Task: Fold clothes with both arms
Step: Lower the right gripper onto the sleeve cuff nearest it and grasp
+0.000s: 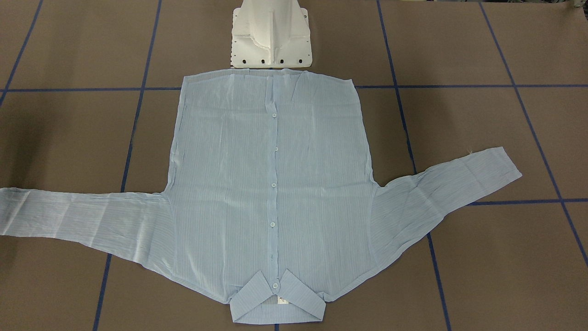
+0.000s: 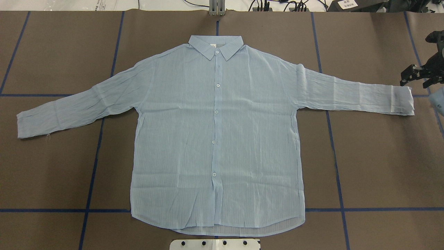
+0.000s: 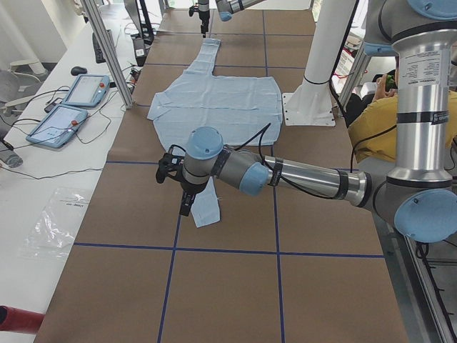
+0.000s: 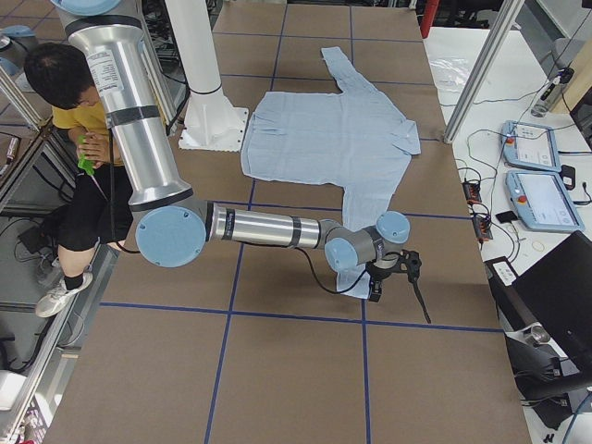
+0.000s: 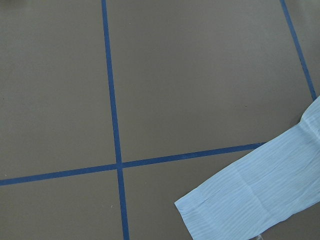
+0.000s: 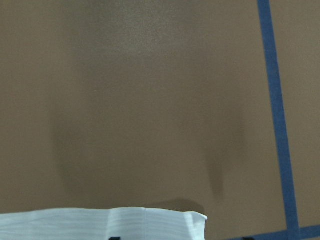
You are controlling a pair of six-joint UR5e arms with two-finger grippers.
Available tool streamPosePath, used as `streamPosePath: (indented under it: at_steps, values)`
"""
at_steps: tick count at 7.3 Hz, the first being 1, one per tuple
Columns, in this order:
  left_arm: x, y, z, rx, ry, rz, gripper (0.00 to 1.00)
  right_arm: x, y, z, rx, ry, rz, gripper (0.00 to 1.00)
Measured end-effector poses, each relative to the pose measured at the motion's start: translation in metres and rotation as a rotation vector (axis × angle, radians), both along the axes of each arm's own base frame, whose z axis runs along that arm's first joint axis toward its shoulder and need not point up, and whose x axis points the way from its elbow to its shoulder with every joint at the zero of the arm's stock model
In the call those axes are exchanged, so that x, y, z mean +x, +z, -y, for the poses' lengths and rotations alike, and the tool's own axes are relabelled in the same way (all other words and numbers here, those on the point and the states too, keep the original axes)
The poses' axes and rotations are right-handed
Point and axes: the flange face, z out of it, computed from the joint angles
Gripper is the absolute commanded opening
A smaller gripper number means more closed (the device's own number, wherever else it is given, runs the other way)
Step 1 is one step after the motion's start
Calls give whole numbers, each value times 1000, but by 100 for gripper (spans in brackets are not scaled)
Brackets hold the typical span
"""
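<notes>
collar tag (image 1: 281,301) unreadable; shirt (image 1: 229,184) flat; right claw (image 2: 405,79) apart beside cuff (image 2: 402,100); left claw (image 3: 175,187) cannot tell

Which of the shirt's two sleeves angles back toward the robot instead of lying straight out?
The sleeve on the robot's left: its cuff lies nearer the white base, while the other sleeve runs almost straight sideways.

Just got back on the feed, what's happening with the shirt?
The shirt lies flat, buttoned and face up on the table, both sleeves spread, nothing folded yet. The right end effector hovers at the right cuff, apparently open, gripping nothing. The left end effector is by the left cuff; its state is unclear.
</notes>
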Motion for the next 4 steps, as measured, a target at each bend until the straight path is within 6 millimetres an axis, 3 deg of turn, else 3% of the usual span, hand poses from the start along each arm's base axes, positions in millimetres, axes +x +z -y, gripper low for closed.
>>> streamPosePath:
  at_steps: [4]
  values:
    - [0, -6, -1, 12, 1, 1, 100, -16, 8, 10, -31, 37, 11, 77]
